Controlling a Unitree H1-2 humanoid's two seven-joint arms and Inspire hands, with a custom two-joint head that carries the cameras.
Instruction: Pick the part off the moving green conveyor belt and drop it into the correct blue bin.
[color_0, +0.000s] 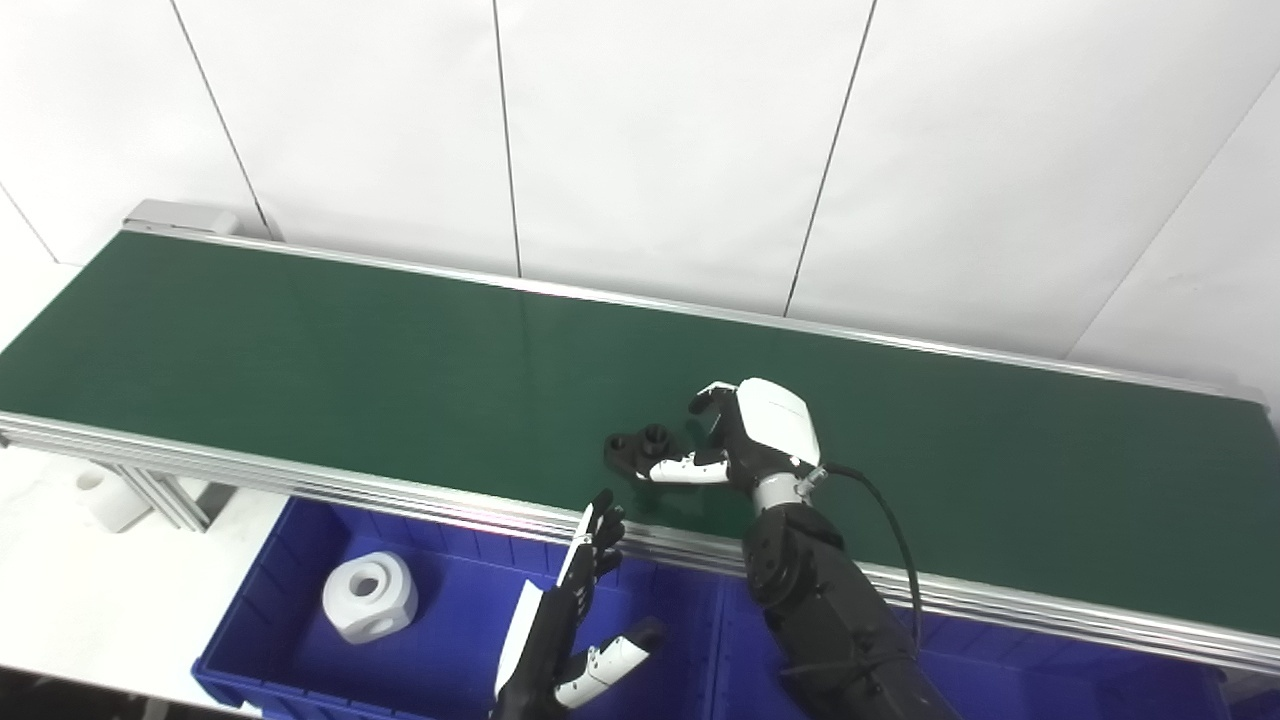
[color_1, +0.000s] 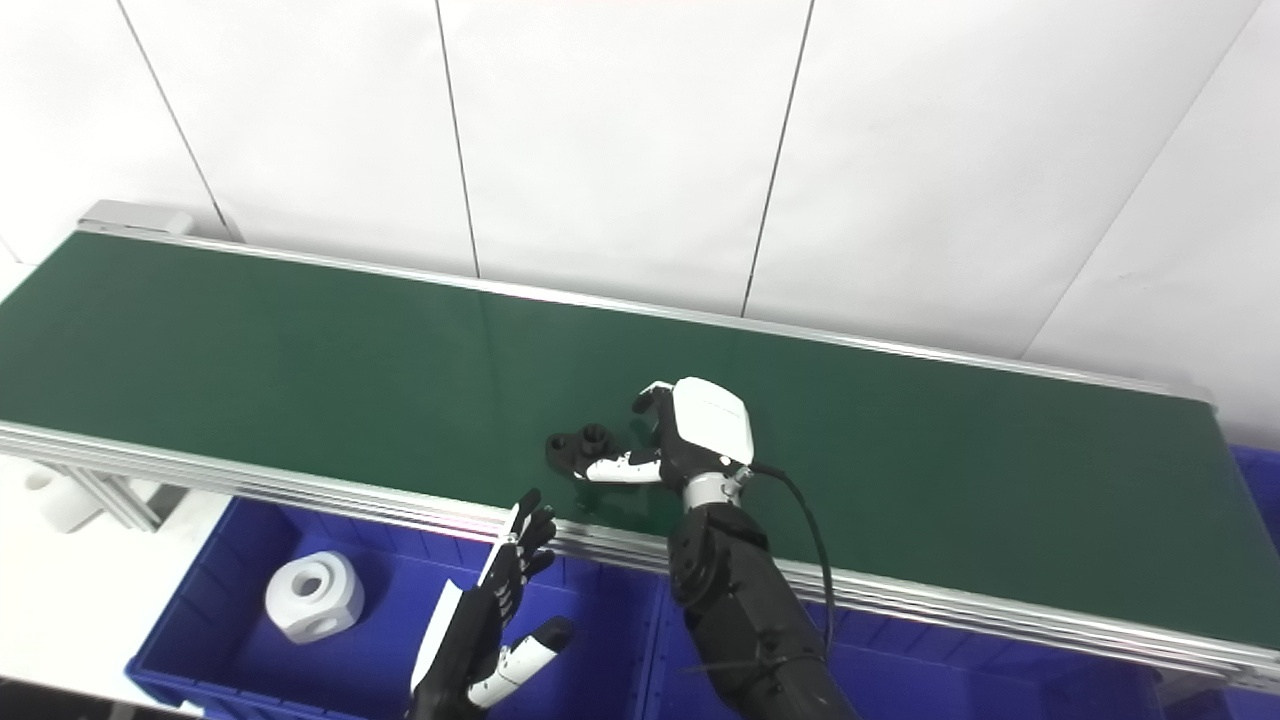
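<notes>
The part (color_0: 637, 446), small and black with round bosses on top, lies on the green belt (color_0: 300, 350) a little below the middle of the frame, near the belt's lower rail. The right robot hand (color_0: 735, 440) sits just to its right, low over the belt, fingers curled toward the part. Its white-tipped thumb (color_0: 685, 468) reaches along the lower side of the part and looks to touch it, while the other fingers arch above and to the right; whether they have closed on the part cannot be told.

The left robot hand (color_0: 575, 620) hangs at lower centre, below the belt's rail and over a blue bin (color_0: 260, 600). It is spread, holding nothing, fingers pointing up toward the rail and thumb out to the right.

In the lower left of that bin rests a white block (color_0: 370, 596) with a round hole. A second blue bin (color_0: 1050, 680) adjoins to the right, partly hidden behind the right arm. The belt runs from the upper left down to the right edge, framed in aluminium rails. White wall panels (color_0: 660, 130) fill the top of the frame.
</notes>
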